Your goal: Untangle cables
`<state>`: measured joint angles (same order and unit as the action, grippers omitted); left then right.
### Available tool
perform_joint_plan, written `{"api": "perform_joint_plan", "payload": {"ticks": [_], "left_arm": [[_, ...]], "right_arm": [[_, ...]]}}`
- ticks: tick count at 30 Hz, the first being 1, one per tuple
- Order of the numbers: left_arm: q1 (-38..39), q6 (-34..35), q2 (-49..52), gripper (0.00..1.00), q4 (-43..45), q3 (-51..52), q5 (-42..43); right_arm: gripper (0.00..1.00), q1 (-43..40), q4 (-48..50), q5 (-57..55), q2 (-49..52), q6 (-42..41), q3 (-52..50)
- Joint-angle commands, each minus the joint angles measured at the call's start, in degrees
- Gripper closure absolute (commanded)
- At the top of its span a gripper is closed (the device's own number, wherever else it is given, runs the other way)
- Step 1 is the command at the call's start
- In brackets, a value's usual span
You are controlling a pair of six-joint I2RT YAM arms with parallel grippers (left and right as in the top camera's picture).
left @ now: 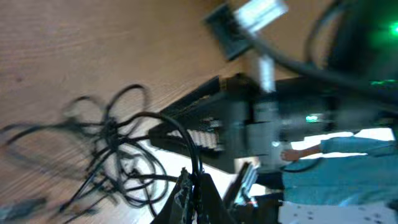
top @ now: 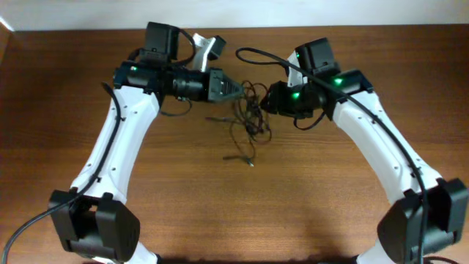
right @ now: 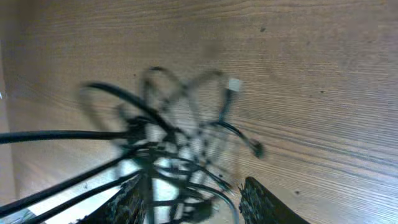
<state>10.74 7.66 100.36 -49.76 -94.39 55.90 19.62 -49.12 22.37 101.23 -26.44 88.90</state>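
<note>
where the 2 arms meet over the brown wooden table (top: 308, 198), the tangle of thin black flexible cables (top: 249, 121) hangs above the wood between the left gripper (top: 239, 89) and the right gripper (top: 265, 100). the left gripper's fingers are pressed together on 1 strand that loops out from their tips, with the knot just beyond them. the right gripper's fingers (right: 264, 202) stand apart, several strands passing between them, and a small white plug (right: 234, 84) lies further beyond their tips.
</note>
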Motion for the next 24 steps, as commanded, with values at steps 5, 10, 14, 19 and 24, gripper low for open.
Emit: {"api": "perform_joint_plan", "payload": {"ticks": [5,10,14,19,24], "left_arm": [[-0.85,6.49,0.02,1.00,7.23,-0.87,9.90],[-0.85,8.39,0.02,1.00,7.61,-0.87,9.94],[-0.68,15.41,0.02,1.00,13.97,-0.87,18.43],[-0.68,23.43,0.02,1.00,19.78,-0.87,23.28],[-0.70,29.68,0.02,1.00,29.24,-0.87,26.36]], "right_arm": [[0.52,1.05,4.46,3.04,2.34,-2.99,0.52],[0.51,1.05,6.60,3.98,2.36,-4.13,0.52],[0.51,1.20,9.16,4.44,4.44,-6.97,0.50],[0.51,2.23,16.94,5.25,5.60,-9.81,0.50],[0.73,2.12,17.64,4.35,5.97,-10.67,0.50]]}}
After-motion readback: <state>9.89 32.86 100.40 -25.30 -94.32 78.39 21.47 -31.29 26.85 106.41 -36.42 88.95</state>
